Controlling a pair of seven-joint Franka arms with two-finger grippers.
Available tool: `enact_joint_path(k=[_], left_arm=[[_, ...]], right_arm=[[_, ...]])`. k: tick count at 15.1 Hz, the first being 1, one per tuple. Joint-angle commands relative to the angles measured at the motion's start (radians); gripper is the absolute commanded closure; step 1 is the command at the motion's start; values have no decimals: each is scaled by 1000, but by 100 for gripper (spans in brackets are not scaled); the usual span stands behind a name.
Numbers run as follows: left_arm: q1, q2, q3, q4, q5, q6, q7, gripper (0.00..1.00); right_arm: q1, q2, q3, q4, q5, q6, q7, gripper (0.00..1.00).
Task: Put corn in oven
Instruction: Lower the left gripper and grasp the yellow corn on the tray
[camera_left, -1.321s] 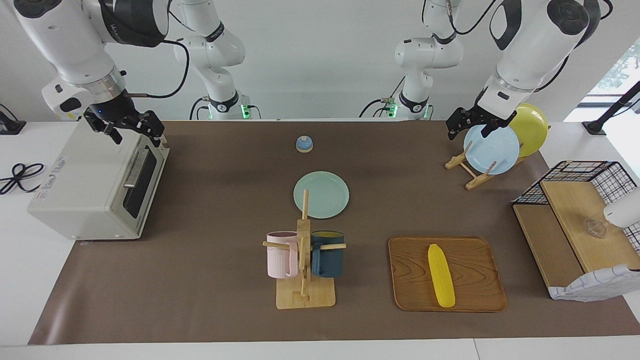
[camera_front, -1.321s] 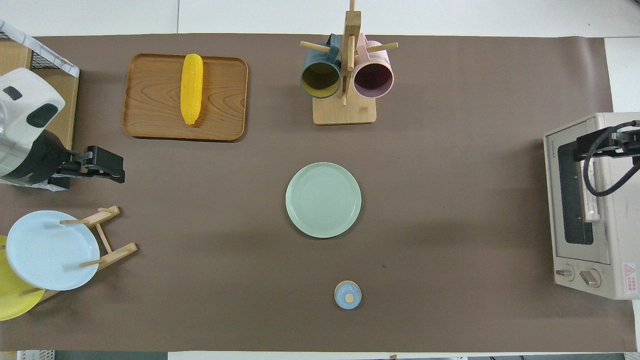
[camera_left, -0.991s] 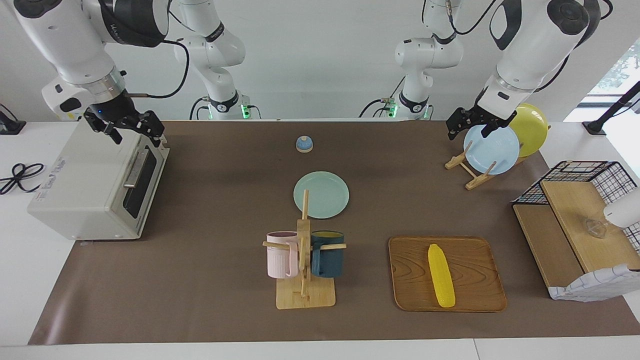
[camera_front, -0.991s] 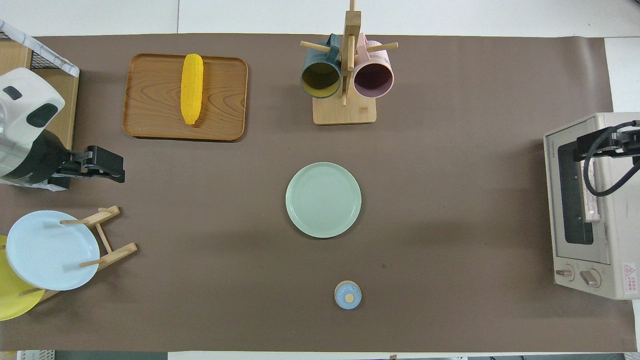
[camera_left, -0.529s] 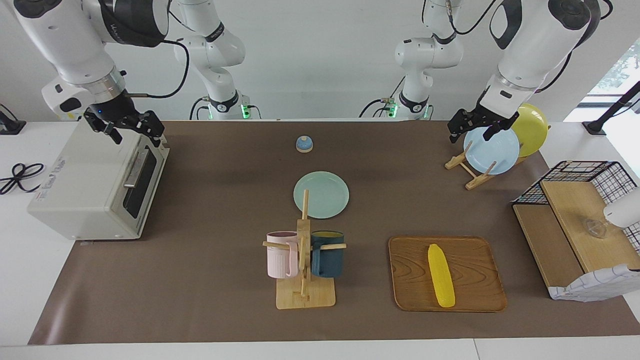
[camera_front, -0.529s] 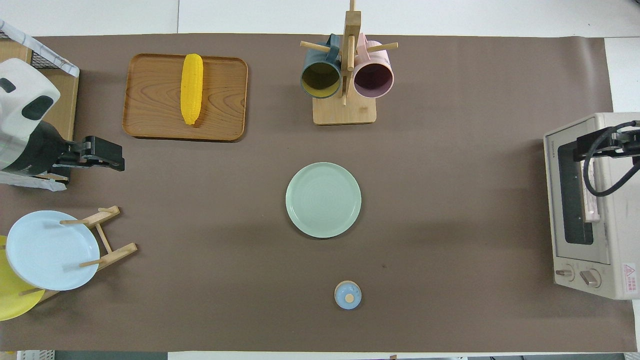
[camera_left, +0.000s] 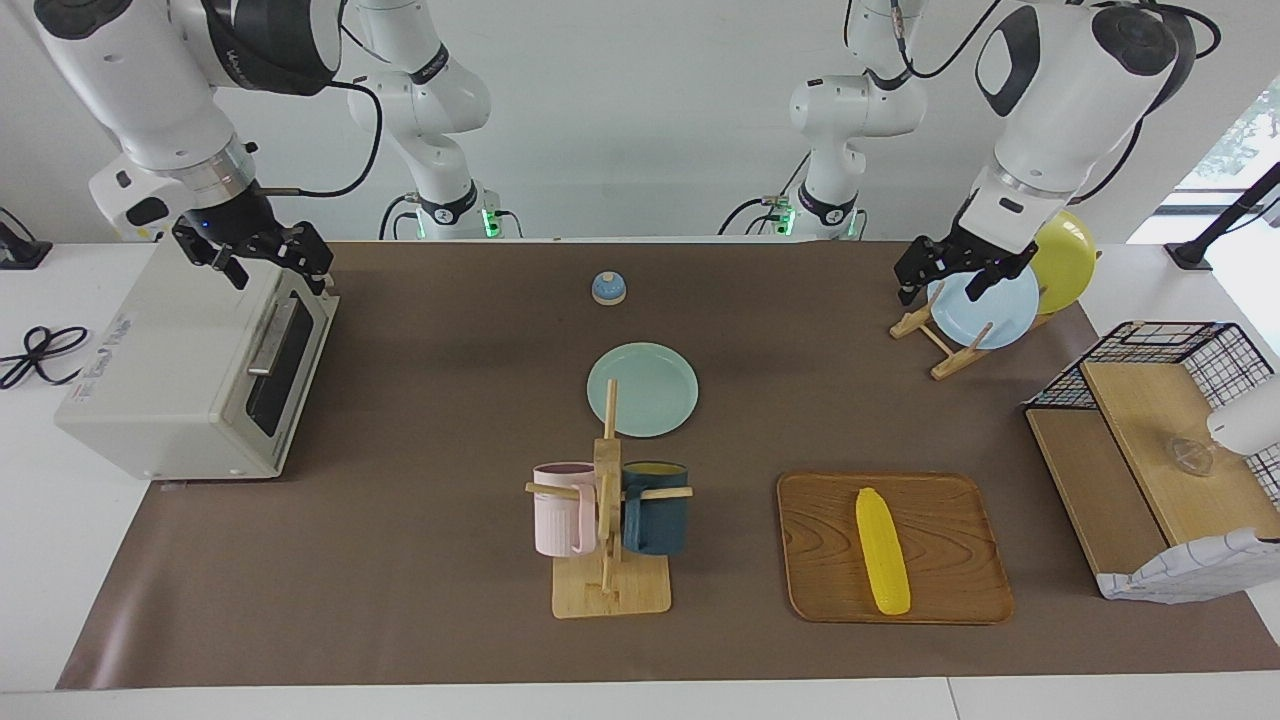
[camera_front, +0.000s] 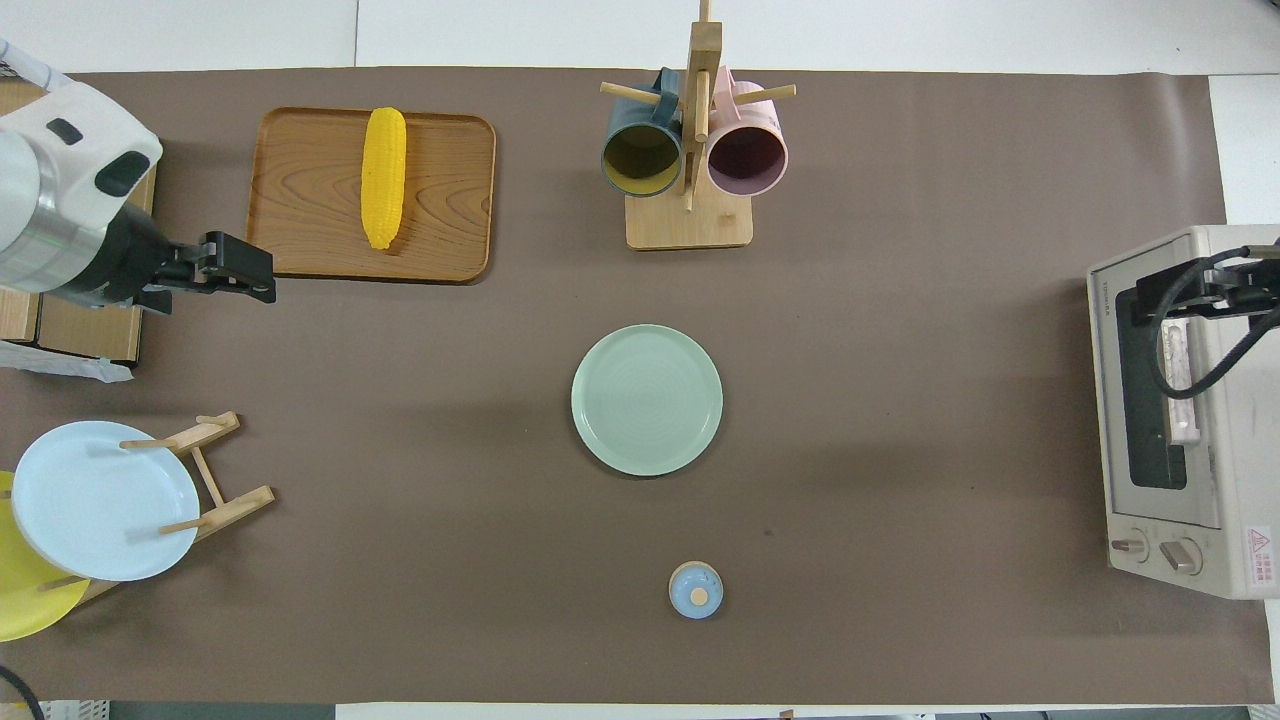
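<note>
The yellow corn (camera_left: 882, 550) lies crosswise on a wooden tray (camera_left: 960, 590) toward the left arm's end of the table; it also shows in the overhead view (camera_front: 383, 175). The off-white oven (camera_left: 180, 380) stands at the right arm's end with its dark glass door shut. My left gripper (camera_left: 945, 285) is open and empty, up in the air over the mat between the plate rack and the tray (camera_front: 450, 200). My right gripper (camera_left: 278, 270) is open and empty, over the oven's (camera_front: 1230, 420) top front edge.
A wooden mug rack (camera_left: 608, 520) with a pink and a dark blue mug stands beside the tray. A green plate (camera_left: 642, 389) and a small blue knob (camera_left: 608, 288) lie mid-table. A plate rack (camera_left: 985, 300) holds blue and yellow plates. A wire basket (camera_left: 1150, 440) stands beside the tray.
My left gripper has moved away from the plate rack toward the tray's near corner. My right gripper has shifted slightly over the oven's front edge. The corn has not moved.
</note>
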Motion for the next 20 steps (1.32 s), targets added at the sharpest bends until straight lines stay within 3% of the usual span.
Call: enact_joint_path(k=[1, 2, 3, 4, 5, 8, 12, 20], left_arm=[[-5, 279, 3, 268, -3, 2, 46, 0], [-8, 349, 2, 325, 0, 24, 74, 0], [-34, 427, 5, 383, 4, 38, 78, 0], [-55, 495, 14, 440, 4, 65, 82, 0], [-62, 555, 16, 477, 4, 96, 83, 0], [-62, 572, 5, 477, 52, 150, 115, 0], [-78, 612, 5, 456, 59, 222, 117, 0], [-83, 654, 12, 453, 66, 283, 161, 0]], right_arm=[[-10, -47, 6, -70, 14, 13, -42, 15], [-10, -47, 6, -72, 14, 16, -57, 57], [-10, -49, 4, -81, 14, 17, -54, 92], [-24, -70, 3, -133, 15, 57, -69, 100], [-40, -101, -3, -206, 17, 123, -114, 100], [-54, -124, -6, -290, 11, 234, -151, 100], [-111, -124, -8, -337, 3, 304, -148, 100], [-128, -124, -6, -403, -23, 358, -154, 100]])
